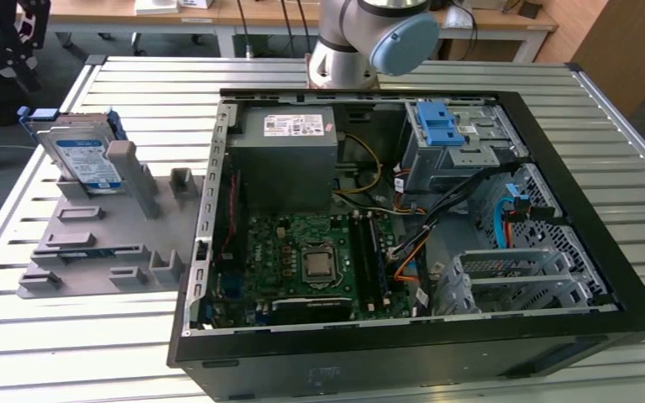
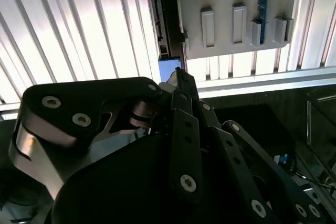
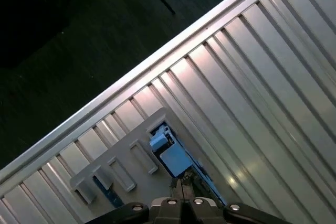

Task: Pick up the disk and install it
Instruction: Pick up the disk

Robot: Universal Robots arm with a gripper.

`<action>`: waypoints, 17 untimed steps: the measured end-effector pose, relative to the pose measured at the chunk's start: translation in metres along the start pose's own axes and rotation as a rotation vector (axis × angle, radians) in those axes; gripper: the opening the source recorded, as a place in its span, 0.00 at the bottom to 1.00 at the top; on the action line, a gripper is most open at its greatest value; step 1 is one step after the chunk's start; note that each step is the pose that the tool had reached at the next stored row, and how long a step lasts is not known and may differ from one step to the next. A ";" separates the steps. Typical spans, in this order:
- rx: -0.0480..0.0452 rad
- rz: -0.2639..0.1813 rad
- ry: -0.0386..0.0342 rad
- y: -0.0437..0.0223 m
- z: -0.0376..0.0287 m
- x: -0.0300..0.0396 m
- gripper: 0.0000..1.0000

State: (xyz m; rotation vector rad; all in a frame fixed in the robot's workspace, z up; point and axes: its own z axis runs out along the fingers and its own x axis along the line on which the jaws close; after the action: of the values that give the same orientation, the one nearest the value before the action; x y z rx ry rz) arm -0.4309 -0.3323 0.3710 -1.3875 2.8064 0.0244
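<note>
The disk (image 1: 81, 156) stands on edge in the grey holder (image 1: 98, 243) on the slatted table, at the exterior view's left, its blue-and-white label facing the camera. In the first wrist view the disk (image 3: 171, 157) shows from above as a blue-and-silver block at the end of the holder (image 3: 121, 167). My gripper (image 3: 182, 186) hangs well above it, fingers shut together with nothing between them. In the second wrist view the black linkage ends in the joined tips of the gripper (image 2: 178, 76), with a patch of the disk (image 2: 169, 70) just beyond them.
The open computer case (image 1: 412, 218) lies at the exterior view's right of the holder, with a grey power-supply box (image 1: 289, 155), a motherboard (image 1: 306, 264) and a metal cage with a light-blue latch (image 1: 452, 134). The arm's base (image 1: 362, 42) stands behind the case. The table edge (image 3: 142, 77) drops to dark floor.
</note>
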 end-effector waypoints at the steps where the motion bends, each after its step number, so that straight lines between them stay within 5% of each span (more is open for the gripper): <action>1: -0.0001 -0.018 0.0000 0.0000 0.0001 0.0000 0.11; 17: 0.0002 -0.282 -0.0012 0.0000 0.0009 0.0000 0.11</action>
State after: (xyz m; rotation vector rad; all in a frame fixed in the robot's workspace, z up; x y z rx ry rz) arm -0.4309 -0.3323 0.3701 -1.7658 2.5813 0.0222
